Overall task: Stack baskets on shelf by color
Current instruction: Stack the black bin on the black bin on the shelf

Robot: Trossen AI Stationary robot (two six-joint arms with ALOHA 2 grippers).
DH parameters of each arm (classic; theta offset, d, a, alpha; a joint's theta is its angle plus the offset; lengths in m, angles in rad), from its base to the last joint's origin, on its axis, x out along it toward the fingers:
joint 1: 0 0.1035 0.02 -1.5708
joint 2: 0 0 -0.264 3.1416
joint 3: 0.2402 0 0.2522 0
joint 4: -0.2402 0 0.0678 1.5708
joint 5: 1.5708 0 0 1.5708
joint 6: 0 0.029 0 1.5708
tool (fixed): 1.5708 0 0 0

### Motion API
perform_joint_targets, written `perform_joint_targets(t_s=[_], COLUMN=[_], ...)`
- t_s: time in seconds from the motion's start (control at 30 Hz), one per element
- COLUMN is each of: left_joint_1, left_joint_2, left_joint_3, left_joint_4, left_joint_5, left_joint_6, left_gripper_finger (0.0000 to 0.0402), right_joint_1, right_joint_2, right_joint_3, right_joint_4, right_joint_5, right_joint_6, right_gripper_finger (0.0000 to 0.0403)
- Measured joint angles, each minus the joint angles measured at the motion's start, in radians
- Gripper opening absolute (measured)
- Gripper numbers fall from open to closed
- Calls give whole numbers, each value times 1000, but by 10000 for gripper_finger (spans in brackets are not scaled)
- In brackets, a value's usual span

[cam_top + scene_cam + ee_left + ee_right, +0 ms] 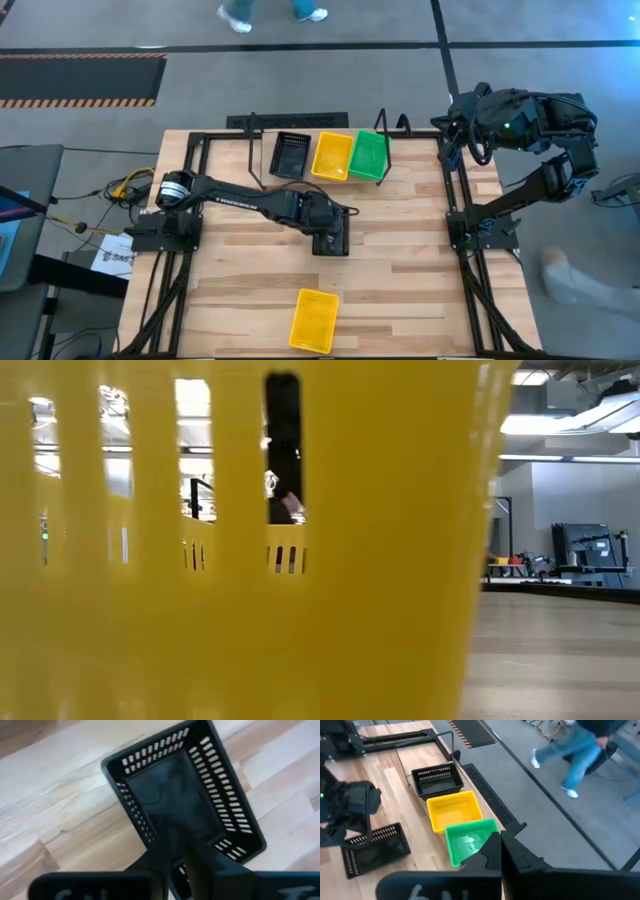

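Lighting even, diffuse, overhead; no hard shadows on wooden surface (400, 290). High view sharp overall; walking person (272, 11) at far edge motion-smeared. Low view: yellow basket (250, 560) against lens, fully out of focus, fills most of frame; ceiling lights beyond blown out through slots. Left wrist view soft; left arm's fingers (161, 851) blurred, black basket (185, 790) just beyond them sharper, faint sheen on floor. Right wrist view: passing person (572, 750) streaked.
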Motion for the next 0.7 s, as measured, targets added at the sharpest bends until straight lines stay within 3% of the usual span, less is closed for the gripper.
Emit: perform_joint_targets(t_s=[0.43,0.7], left_joint_1=[8,21], left_joint_2=[0,3], left_joint_3=[0,0], left_joint_4=[-58,-71], left_joint_5=[0,11], left_joint_6=[-153,-212], left_gripper_finger=[108,141], right_joint_1=[0,0], right_joint_2=[-7,-28], right_joint_3=[0,0], right_joint_4=[0,0], right_joint_5=[9,20], right_joint_6=[-209,-228], right_gripper_finger=[3,2])
